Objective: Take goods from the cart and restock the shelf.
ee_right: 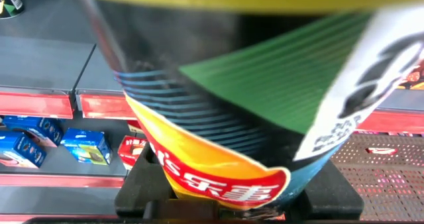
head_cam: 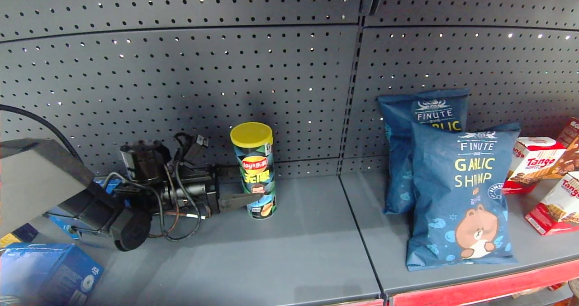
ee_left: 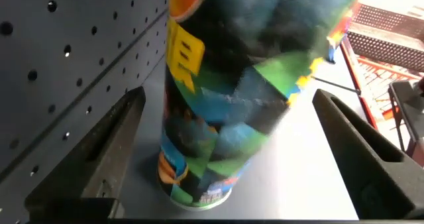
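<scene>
Straddling can (head_cam: pixel 255 170) wide: left hand (head_cam: pixel 249 186) | right hand (ee_right: pixel 334 191): closed on second can (ee_right: pixel 252 111)

The grey metal shelf (head_cam: pixel 307 251) has a pegboard back (head_cam: pixel 181 70) and a red front edge (head_cam: pixel 488 285). Just left of its middle, close to the back, a chip can (head_cam: pixel 255 170) with a yellow lid stands upright. At 3 o'clock a blue snack bag (head_cam: pixel 461 197) leans against a second bag (head_cam: pixel 407 129) behind it. Red-and-white wafer boxes (head_cam: pixel 533 161) lie beyond them at the far right. A blue box (head_cam: pixel 45 270) sits at 8 o'clock.
</scene>
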